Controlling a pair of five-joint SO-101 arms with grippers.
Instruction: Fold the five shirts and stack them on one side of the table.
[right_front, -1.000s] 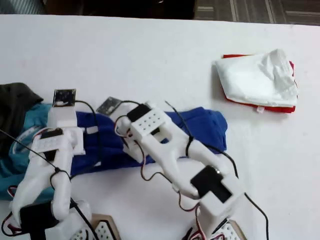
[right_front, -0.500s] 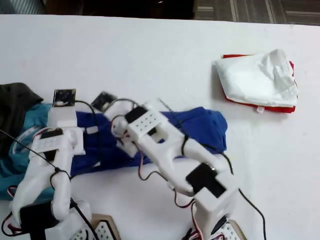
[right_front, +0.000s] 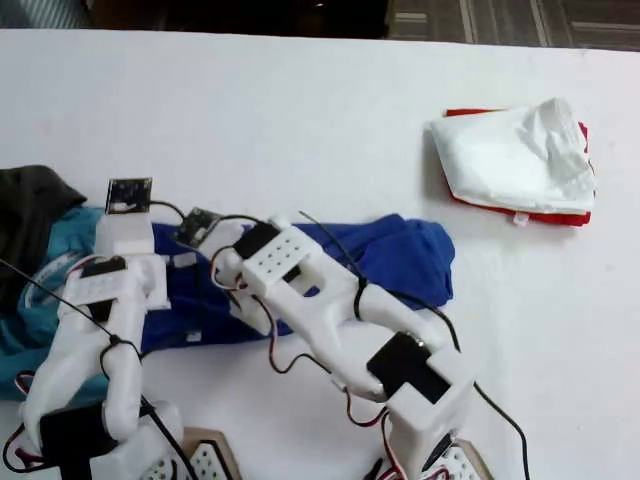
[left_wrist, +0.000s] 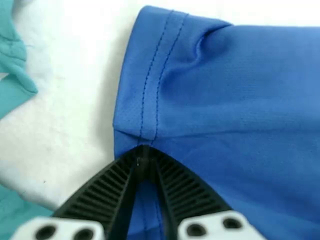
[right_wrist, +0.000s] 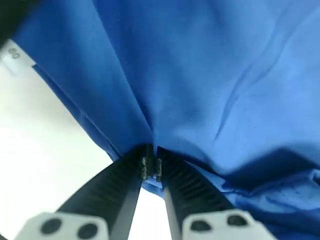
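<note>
The blue shirt lay rumpled at lower centre of the table; the left gripper was pinched tight on its stitched hem; the right gripper clamped a fold of it; a folded white shirt sat on a red shirt at upper right; a teal shirt and a dark shirt lay at the left edge.

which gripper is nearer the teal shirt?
Left. The left gripper pinches the blue shirt at its hem, beside the teal shirt; the right gripper holds the blue shirt farther from it.
</note>
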